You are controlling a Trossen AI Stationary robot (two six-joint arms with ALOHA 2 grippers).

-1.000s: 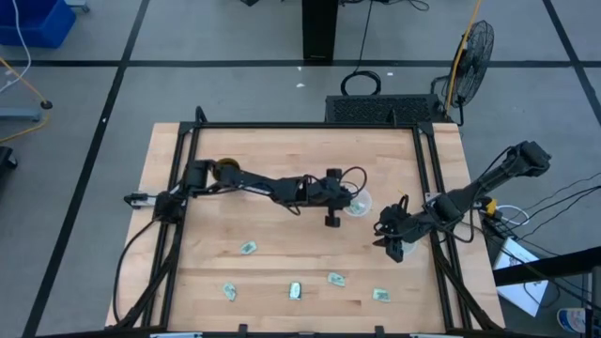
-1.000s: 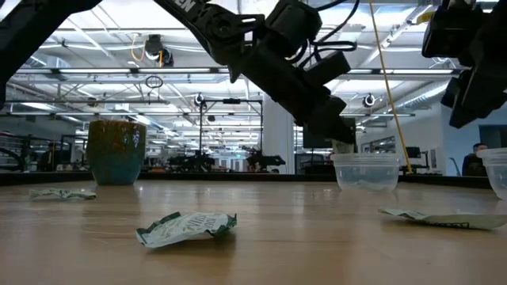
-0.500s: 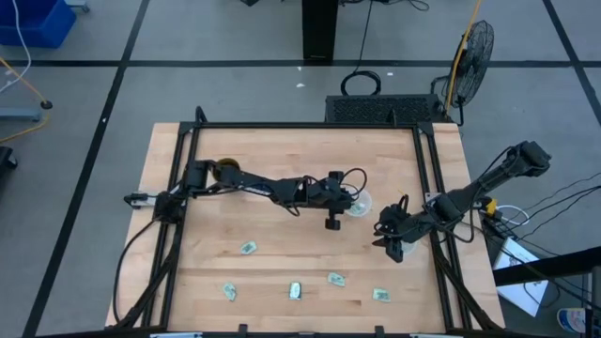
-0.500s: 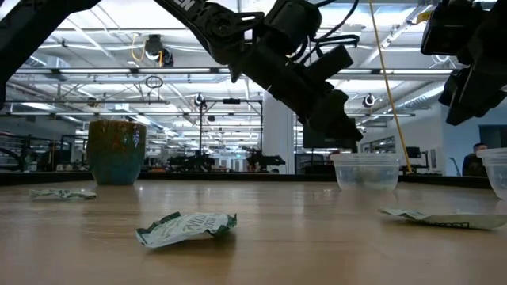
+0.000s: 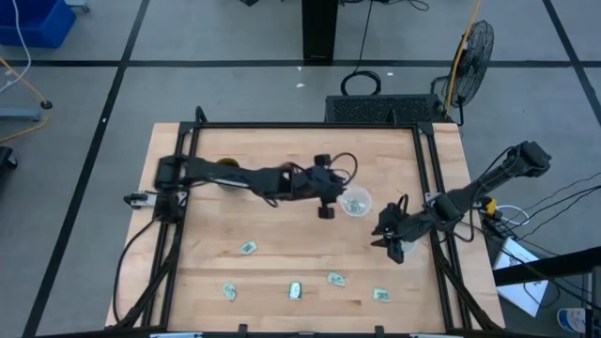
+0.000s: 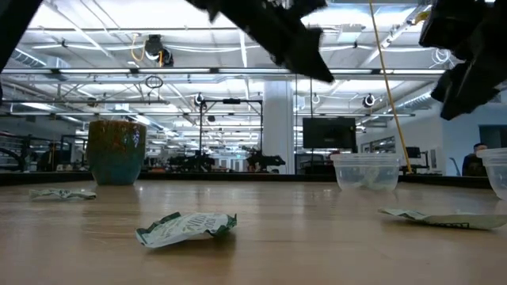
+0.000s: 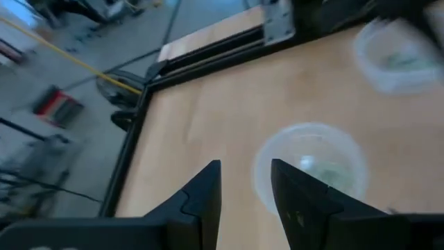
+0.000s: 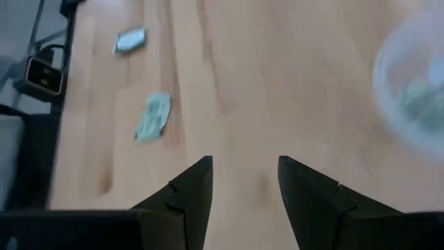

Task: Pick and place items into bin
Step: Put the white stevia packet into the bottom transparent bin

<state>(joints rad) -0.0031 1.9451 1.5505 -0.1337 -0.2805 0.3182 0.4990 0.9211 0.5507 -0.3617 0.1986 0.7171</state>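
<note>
Several small green-white packets lie flat on the near half of the table, among them one (image 5: 248,248), one (image 5: 295,290) and one (image 5: 381,295). A clear round bin (image 5: 355,202) stands mid-table with pale green packets inside (image 7: 326,170). My left gripper (image 5: 336,200) hovers beside the bin's left rim, open and empty (image 7: 244,167). My right gripper (image 5: 383,235) hangs above the table to the right of the bin, open and empty (image 8: 244,163), with two packets (image 8: 152,117) beyond it.
A brown-teal mug (image 6: 117,150) stands far left, partly under my left arm. A second clear container (image 7: 395,59) sits near the right rail by my right gripper. Black frame rails (image 5: 427,169) run along the table's sides. Bare wood lies between the bin and the packets.
My left gripper has risen from low over the bin and drawn back a little toward the table's left and far edge; in the low view it has climbed almost out of the picture. The bin and the packets have stayed put.
</note>
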